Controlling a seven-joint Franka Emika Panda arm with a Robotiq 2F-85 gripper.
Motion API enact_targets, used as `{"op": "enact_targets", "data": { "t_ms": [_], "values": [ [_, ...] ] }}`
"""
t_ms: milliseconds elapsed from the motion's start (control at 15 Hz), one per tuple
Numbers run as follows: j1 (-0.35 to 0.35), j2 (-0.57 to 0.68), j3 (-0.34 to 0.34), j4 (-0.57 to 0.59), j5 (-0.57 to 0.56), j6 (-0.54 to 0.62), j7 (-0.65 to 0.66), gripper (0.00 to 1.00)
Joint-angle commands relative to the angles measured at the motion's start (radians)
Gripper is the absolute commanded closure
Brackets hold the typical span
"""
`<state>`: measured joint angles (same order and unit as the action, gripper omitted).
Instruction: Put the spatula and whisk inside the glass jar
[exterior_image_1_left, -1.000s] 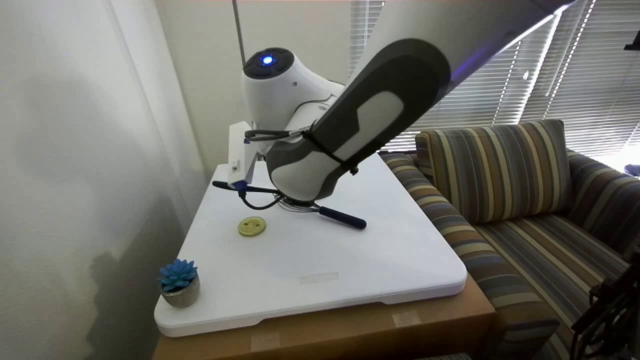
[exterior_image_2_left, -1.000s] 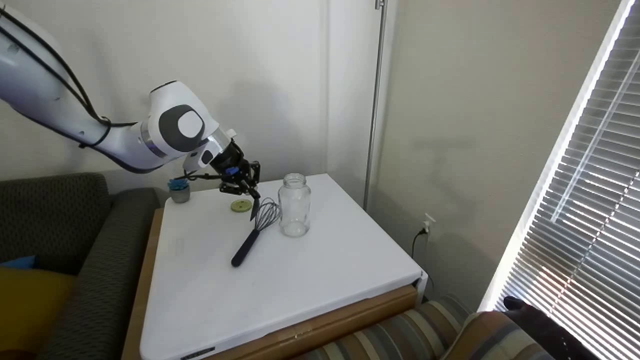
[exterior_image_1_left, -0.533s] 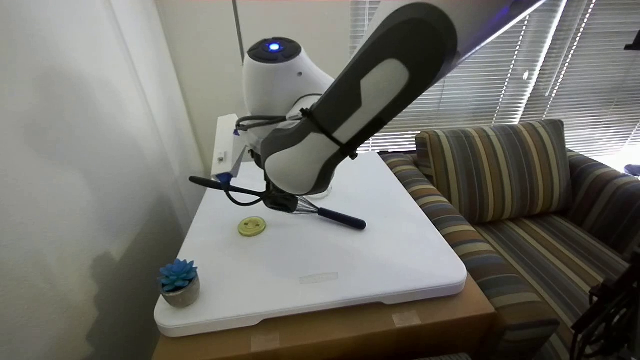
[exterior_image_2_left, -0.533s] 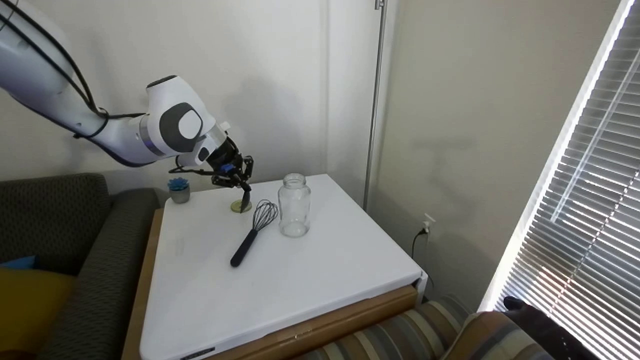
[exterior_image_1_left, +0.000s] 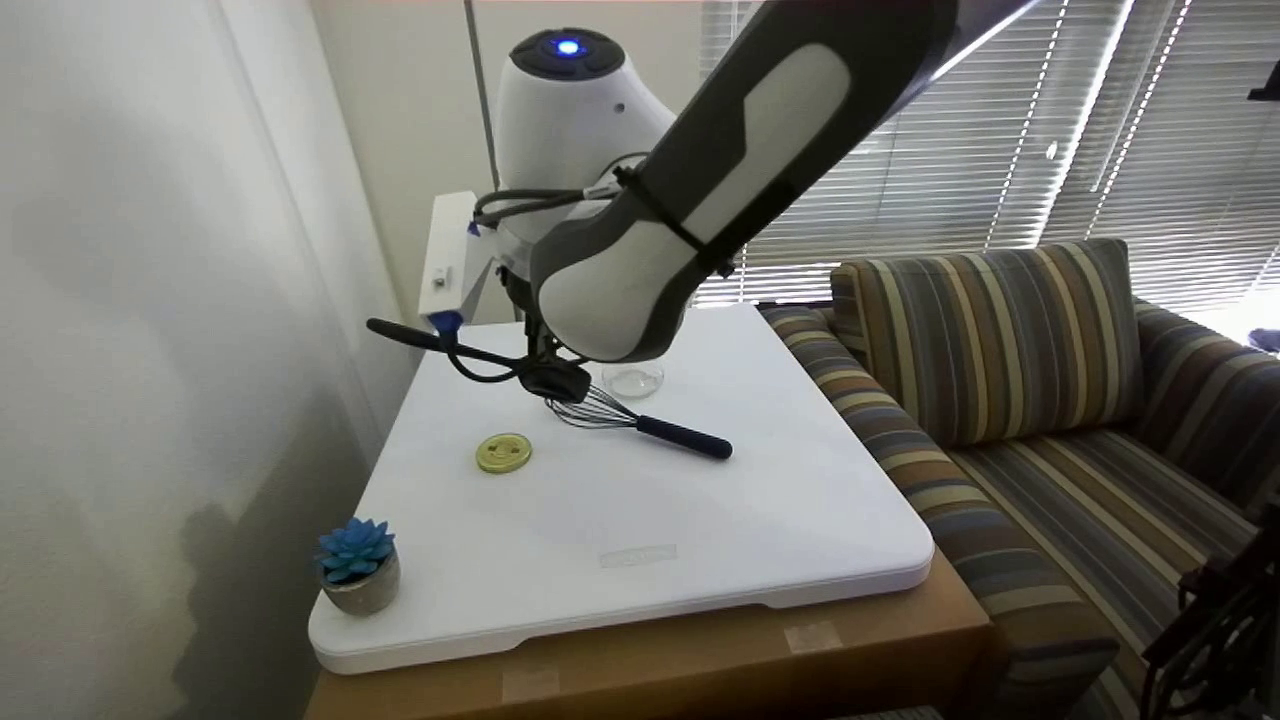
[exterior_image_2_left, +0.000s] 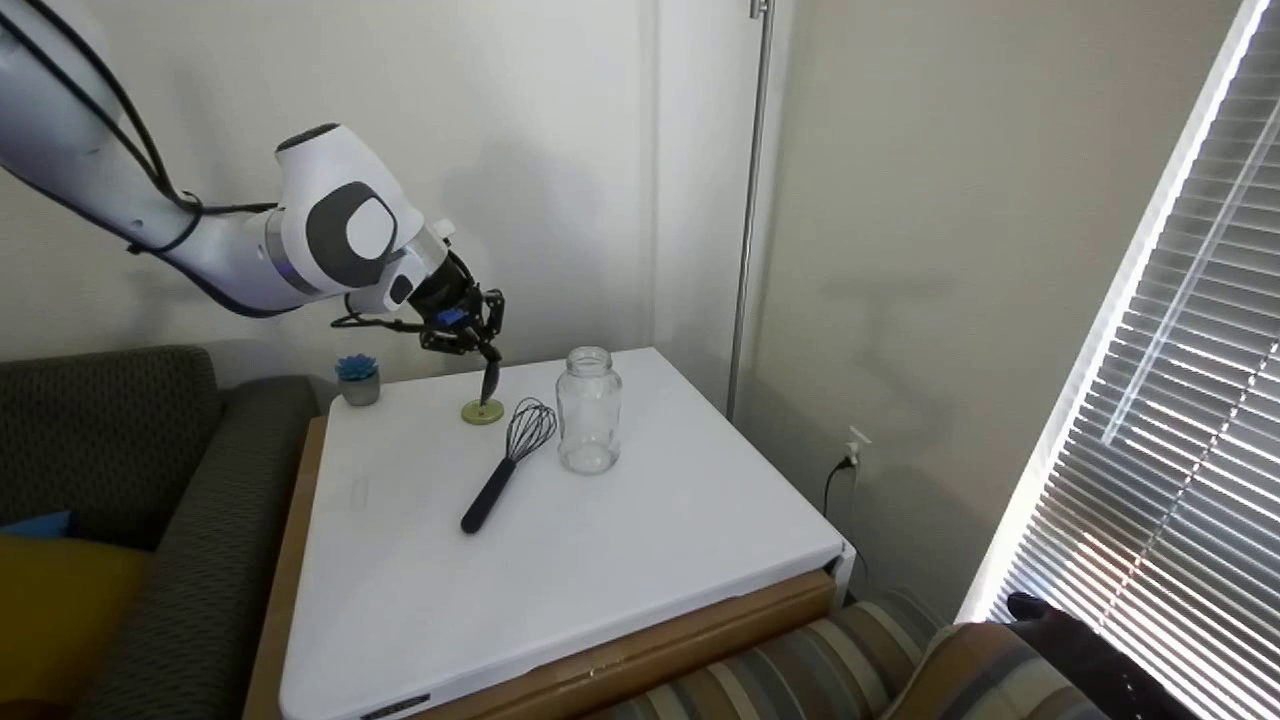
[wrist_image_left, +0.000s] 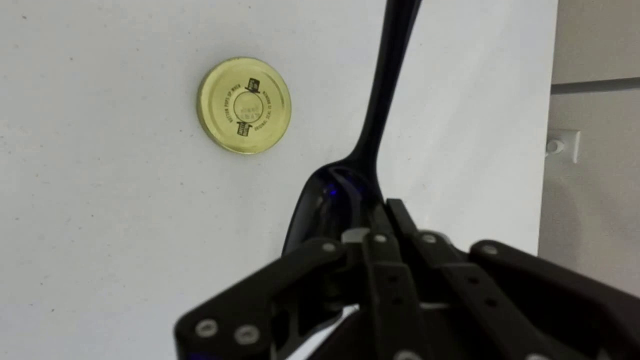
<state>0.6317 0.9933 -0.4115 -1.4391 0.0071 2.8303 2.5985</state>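
Note:
My gripper (wrist_image_left: 386, 206) is shut on the black spatula (wrist_image_left: 390, 65), at the side of its oval head where it meets the handle. The spatula is held in the air above the table, its handle (exterior_image_1_left: 405, 335) slanting up towards the wall and its head lower, as an exterior view shows. The whisk (exterior_image_2_left: 487, 497) lies flat on the table; its black handle also shows in an exterior view (exterior_image_1_left: 685, 437). The clear glass jar (exterior_image_2_left: 590, 420) stands upright and open beside the whisk's wire head. In an exterior view only the jar's base (exterior_image_1_left: 633, 382) shows below the arm.
A gold lid (wrist_image_left: 245, 105) lies on the white table (exterior_image_1_left: 700, 540) below the gripper. A blue succulent in a pot (exterior_image_1_left: 362, 585) stands at a table corner, also visible in an exterior view (exterior_image_2_left: 357, 380). A wall runs along the table's side. A striped couch (exterior_image_1_left: 1000, 340) borders another side.
My gripper has lifted the spatula up off the whisk and shifted away from the jar, towards above the gold lid. The whisk's head has moved very slightly. The jar has not moved.

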Motion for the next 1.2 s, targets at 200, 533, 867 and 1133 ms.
{"op": "enact_targets", "data": {
  "t_ms": [200, 533, 867, 1133],
  "values": [
    [0.094, -0.074, -0.145, -0.045, 0.007, -0.004, 0.000, 0.99],
    [0.172, -0.030, -0.331, 0.062, 0.005, -0.085, 0.000, 0.99],
    [0.199, 0.045, -0.492, 0.189, 0.013, -0.297, 0.000, 0.99],
    [0.175, 0.095, -0.549, 0.289, 0.005, -0.511, 0.000, 0.99]
  ]
}}
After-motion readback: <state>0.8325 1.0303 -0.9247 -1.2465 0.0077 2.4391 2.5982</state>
